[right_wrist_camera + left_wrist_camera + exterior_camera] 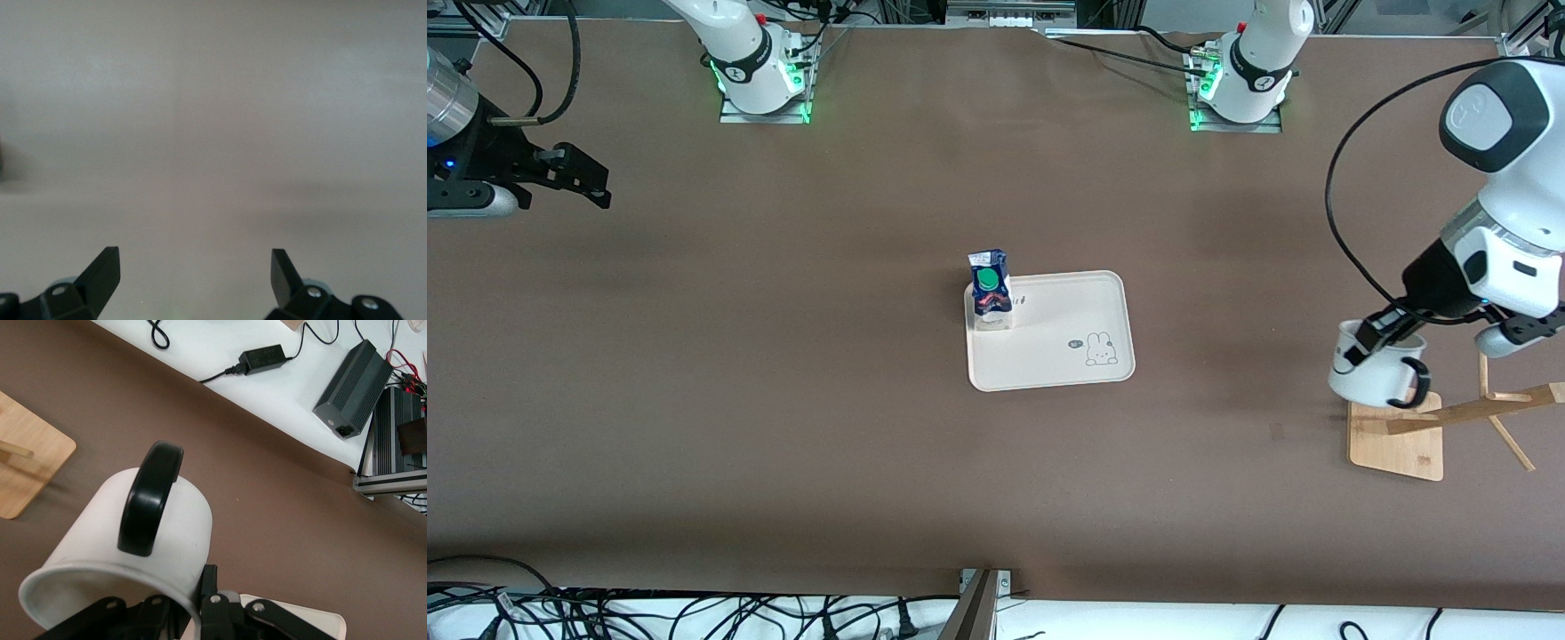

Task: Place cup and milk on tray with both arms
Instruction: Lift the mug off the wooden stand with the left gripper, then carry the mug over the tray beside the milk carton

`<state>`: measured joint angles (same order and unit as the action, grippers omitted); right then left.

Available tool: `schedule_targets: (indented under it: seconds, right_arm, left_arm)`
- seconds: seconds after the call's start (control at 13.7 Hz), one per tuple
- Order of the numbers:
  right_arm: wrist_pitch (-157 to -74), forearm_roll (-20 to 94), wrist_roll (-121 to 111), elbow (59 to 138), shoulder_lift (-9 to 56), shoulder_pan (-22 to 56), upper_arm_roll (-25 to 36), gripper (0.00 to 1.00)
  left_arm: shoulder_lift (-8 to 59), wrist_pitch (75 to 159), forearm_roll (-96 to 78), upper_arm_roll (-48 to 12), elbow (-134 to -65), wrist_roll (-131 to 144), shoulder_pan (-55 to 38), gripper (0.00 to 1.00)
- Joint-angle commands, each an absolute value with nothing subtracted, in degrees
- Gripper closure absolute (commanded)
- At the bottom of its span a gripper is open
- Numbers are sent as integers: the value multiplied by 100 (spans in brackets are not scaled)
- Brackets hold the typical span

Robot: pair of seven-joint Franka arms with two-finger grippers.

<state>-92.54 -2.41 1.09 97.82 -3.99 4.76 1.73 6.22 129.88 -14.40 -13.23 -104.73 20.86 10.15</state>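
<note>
From my front feed the desk (pixel 783 427) is evenly lit from overhead, bright enough, with soft shadows only: a faint one beside the milk (pixel 991 286) on the tray (pixel 1049 369), and a broad dim band across the desk nearer the camera. Green status lights glow at both arm bases. No harsh glare. Left wrist feed is sharp on the cup (pixel 113 553) (handle crisp), and the white surface at the desk's edge looks nearly blown out. Right wrist feed is washed out, pale and hazy, the desk featureless; only the right end effector (pixel 193 277) fingertips read clearly.
</note>
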Motion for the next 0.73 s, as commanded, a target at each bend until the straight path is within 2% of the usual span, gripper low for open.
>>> schedule_targets:
  seconds: [0.0, 0.29, 0.66]
  right_arm:
    - [-9220, -281, 114, 9668, -352, 439, 141, 0]
    - [-9220, -281, 114, 9668, -352, 439, 141, 0]
    - [-9220, -281, 114, 9668, -352, 439, 141, 0]
  left_arm:
    - [694, 12238, -1274, -1345, -10047, 2521, 775, 100]
    - [694, 11199, -1274, -1354, -9730, 2733, 81, 100]
    - [992, 10785, -871, -1362, -9703, 3847, -613, 100]
